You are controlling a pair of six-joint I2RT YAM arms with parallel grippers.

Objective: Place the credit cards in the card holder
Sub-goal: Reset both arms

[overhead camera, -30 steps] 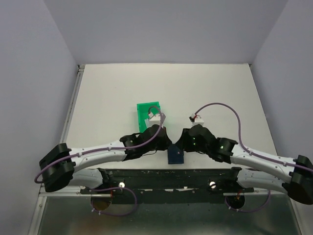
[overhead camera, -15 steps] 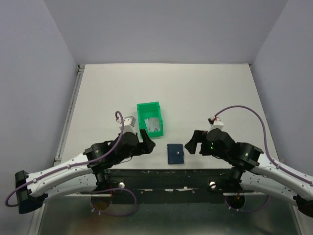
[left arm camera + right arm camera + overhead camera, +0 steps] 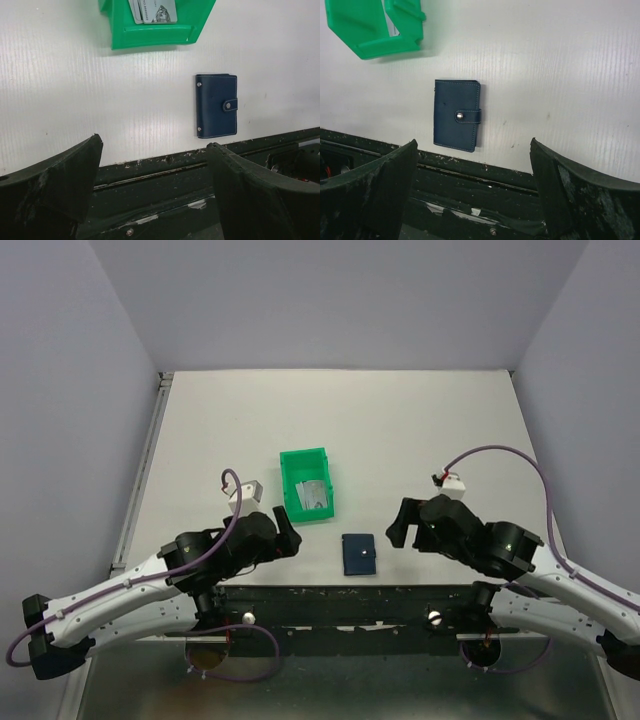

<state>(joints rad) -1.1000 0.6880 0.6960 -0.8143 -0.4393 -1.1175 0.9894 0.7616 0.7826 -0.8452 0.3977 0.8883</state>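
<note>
Both arms have drawn back from the holder [image 3: 359,554], where they were meeting a second ago; the left gripper [image 3: 290,530] and right gripper [image 3: 398,522] now hang wide open, holding nothing. It lies snapped shut near the front edge between them, long axis pointing away from the bases, closer to the right one. Cards [image 3: 314,493] lie in the bin [image 3: 290,462], just beyond the left gripper.
</note>
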